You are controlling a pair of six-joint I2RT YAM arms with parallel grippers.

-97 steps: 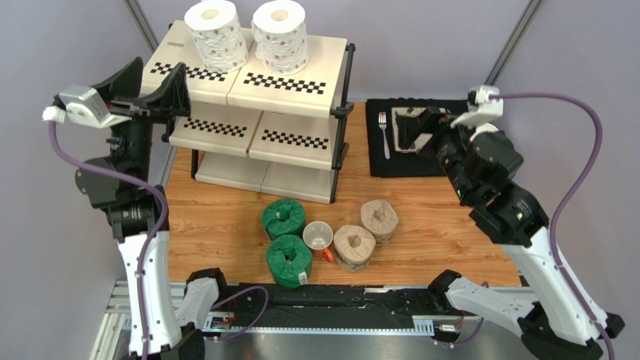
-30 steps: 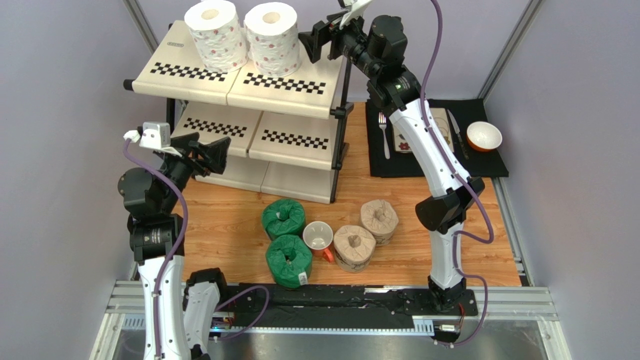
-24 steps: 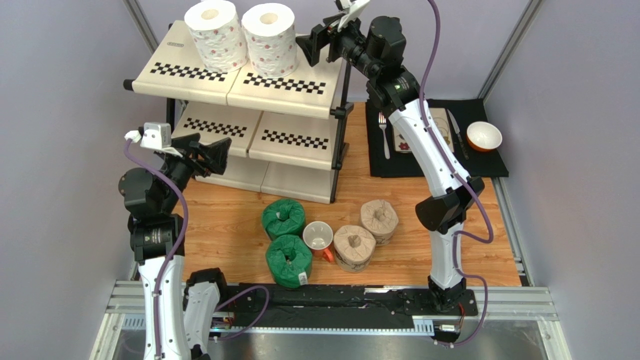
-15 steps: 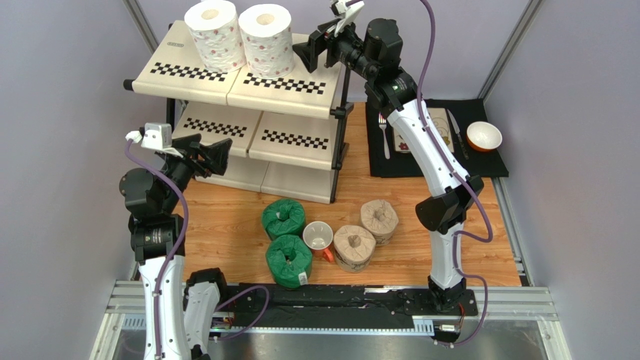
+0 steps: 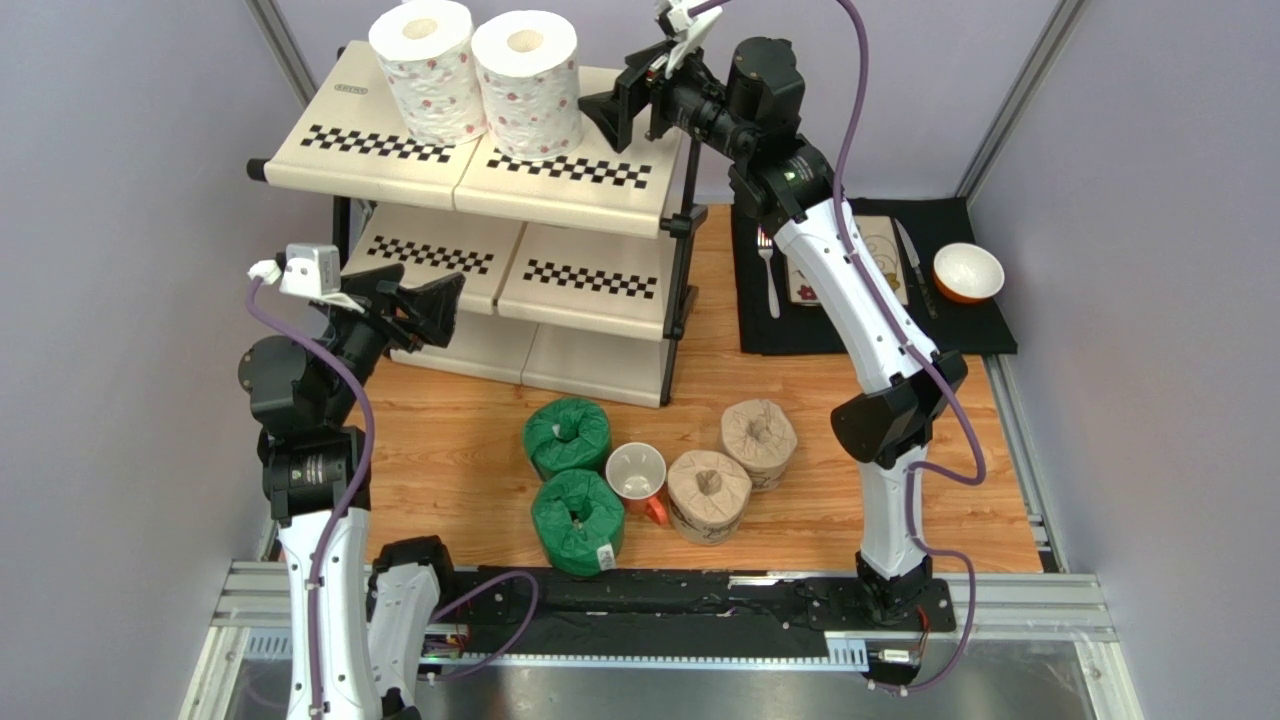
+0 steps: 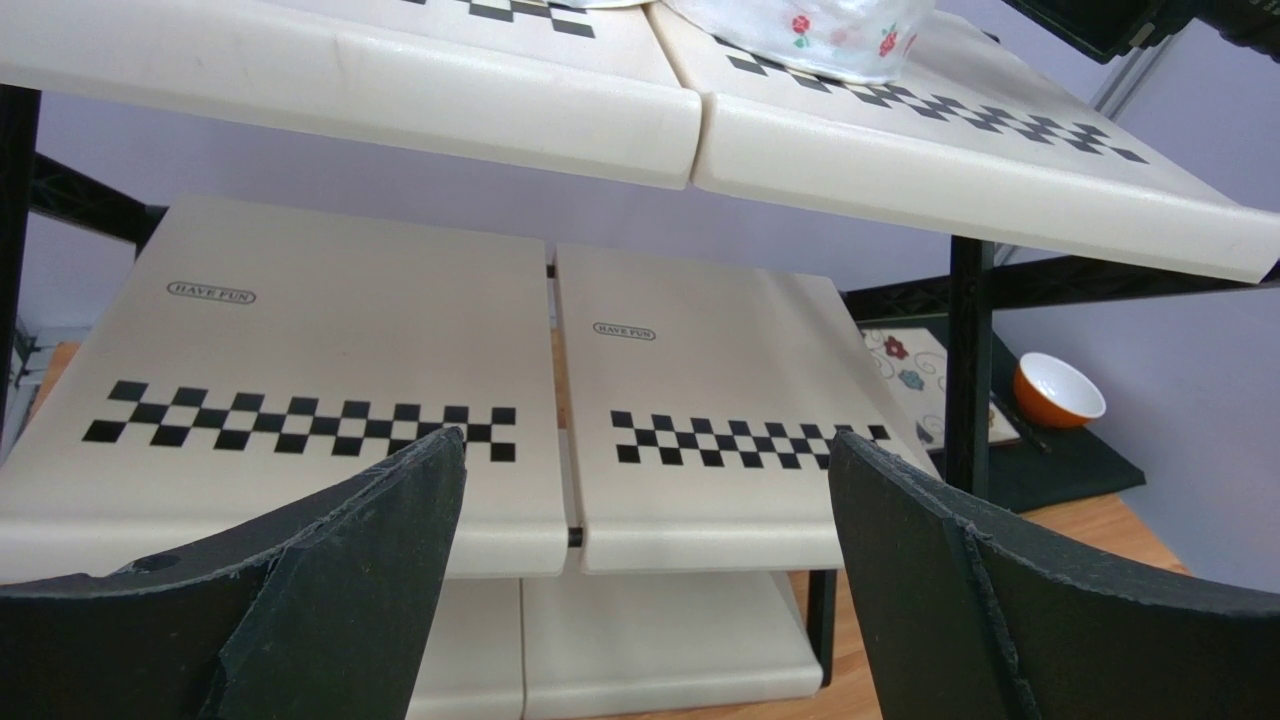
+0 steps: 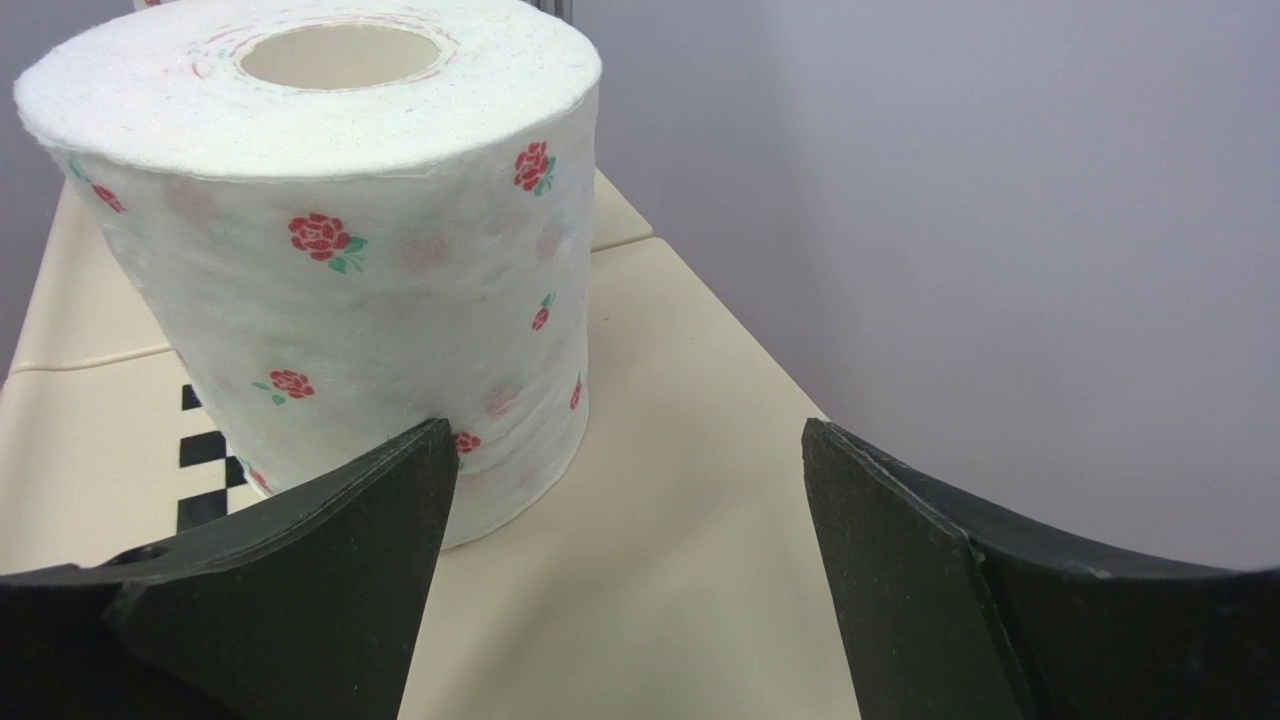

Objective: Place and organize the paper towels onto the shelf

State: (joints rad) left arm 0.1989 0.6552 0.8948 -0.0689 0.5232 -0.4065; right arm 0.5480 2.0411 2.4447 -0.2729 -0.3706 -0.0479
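Note:
Two white floral rolls stand side by side on the top tier of the shelf. The right one fills the left half of the right wrist view. My right gripper is open and empty just right of that roll, its left finger beside the roll's base. Two green rolls and two tan rolls lie on the wooden table before the shelf. My left gripper is open and empty, facing the middle tier from the left front.
A white mug with a red handle sits between the green and tan rolls. A black placemat at the right rear holds a fork, a plate and an orange bowl. Purple walls close in both sides.
The right floral roll has slid left, closer to the other roll, with my right gripper following it left. Earlier the left arm dropped from beside the top tier to the middle tier.

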